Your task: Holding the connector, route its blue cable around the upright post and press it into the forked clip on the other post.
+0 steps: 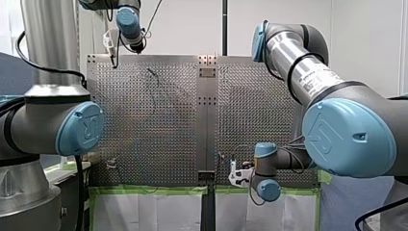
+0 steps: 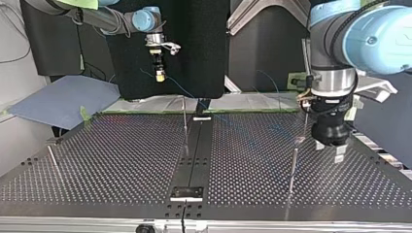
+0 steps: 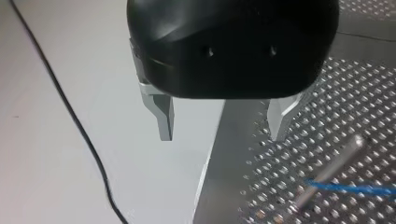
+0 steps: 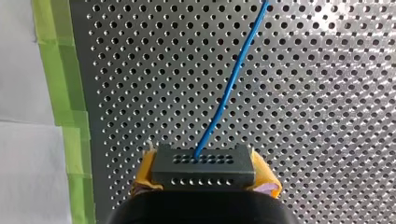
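table point(image 2: 121, 160): perforated metal, filling the lower half of the top view.
left gripper point(image 3: 222, 121): a black body at the right of the top view, hanging over the table's edge. Its bare metal fingers point(image 3: 163, 119) are spread apart with nothing between them.
right gripper point(image 4: 204, 175): at the upper left of the top view, raised beyond the table's far edge. Its yellow pads point(image 4: 147, 170) are clamped on the connector's two ends.
posts: a thin centre post point(image 2: 185, 124) stands mid-frame in the top view and a right-hand post point(image 2: 293, 170) at lower right. I cannot tell which carries the forked clip.
blue cable point(image 4: 229, 88): it leaves the connector and runs straight ahead of the right gripper over the table. In the left wrist view it meets a post point(image 3: 329, 172) ahead of the left gripper.
connector point(image 4: 203, 161): a dark grey block with rows of holes, held in the right gripper.
risk: a hard pull could bend a thin post or drag the cable out of the connector. Slack could let the cable ride over a post's top.
pointing: the connector's long axis runs from pad to pad. Its holed face and the cable point away from the right gripper.
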You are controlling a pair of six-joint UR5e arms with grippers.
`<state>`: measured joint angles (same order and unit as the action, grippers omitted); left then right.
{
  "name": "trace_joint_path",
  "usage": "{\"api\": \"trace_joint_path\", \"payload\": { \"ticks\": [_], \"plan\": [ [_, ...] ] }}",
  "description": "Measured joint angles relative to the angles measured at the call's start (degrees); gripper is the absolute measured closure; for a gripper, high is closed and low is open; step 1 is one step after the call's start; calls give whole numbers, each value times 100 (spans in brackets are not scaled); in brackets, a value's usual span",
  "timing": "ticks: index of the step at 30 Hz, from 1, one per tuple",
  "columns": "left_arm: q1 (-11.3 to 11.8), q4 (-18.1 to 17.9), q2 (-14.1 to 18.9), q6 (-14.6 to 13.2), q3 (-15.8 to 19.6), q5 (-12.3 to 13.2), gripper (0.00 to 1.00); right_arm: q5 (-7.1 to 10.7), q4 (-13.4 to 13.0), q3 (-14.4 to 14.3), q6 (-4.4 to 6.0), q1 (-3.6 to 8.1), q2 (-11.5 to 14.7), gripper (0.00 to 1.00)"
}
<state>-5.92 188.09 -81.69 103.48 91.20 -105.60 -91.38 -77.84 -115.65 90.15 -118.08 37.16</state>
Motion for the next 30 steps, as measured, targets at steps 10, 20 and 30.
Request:
{"api": "trace_joint_path", "payload": {
  "ticks": [10,20,30],
  "plan": [
    [3,448,-387,-539,-103,171,0,20,18,11,-40,-31,0,100],
    [-53,487,-505,-644,-105,228,0,17,23,12,-48,-41,3,100],
    [-91,491,-505,-641,-105,222,0,21,22,15,-48,-46,1,100]
  ]
}}
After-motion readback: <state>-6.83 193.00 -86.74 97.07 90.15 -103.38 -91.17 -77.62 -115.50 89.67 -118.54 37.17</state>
